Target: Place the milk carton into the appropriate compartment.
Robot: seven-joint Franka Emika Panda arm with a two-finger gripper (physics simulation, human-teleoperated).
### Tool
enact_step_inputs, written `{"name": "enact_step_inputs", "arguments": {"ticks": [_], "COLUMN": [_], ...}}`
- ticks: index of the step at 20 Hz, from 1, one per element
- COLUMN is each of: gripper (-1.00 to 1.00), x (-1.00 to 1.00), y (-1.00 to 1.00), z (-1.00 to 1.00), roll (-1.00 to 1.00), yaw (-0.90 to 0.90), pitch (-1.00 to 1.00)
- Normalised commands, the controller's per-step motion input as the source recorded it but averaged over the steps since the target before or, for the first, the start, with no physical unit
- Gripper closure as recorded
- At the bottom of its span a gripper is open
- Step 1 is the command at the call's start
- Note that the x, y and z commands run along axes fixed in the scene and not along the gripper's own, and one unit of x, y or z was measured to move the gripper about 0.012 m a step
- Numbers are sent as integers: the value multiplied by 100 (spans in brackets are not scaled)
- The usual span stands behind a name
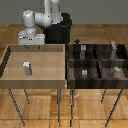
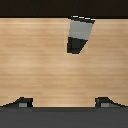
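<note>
Milk carton (image 1: 27, 68) upright in tan tray (image 1: 10, 75), end effector (image 1: 30, 46) apart

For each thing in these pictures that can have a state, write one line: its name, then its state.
milk carton: upright in the tan tray, not held.
tan tray: holds only the milk carton.
gripper: open, empty, above the tray's far edge.
dark bin: four cells, each with a different object.
block: resting in the near cell at the exterior view's left.
</note>
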Motion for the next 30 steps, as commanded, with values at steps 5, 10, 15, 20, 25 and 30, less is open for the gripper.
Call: {"name": "enact_step_inputs", "arguments": {"ticks": [5,10,15,20,25,30], "gripper": [-100,-100,-100,-100,-100,-100], "x": [80,0,60,20,0,0], "y": [-4,0,0,-23,0,-20], "z": [0,0,0,0,0,0], "roll": [0,0,0,0,0,0], "yaw": [0,0,0,0,0,0], "pitch": [0,0,0,0,0,0]}}
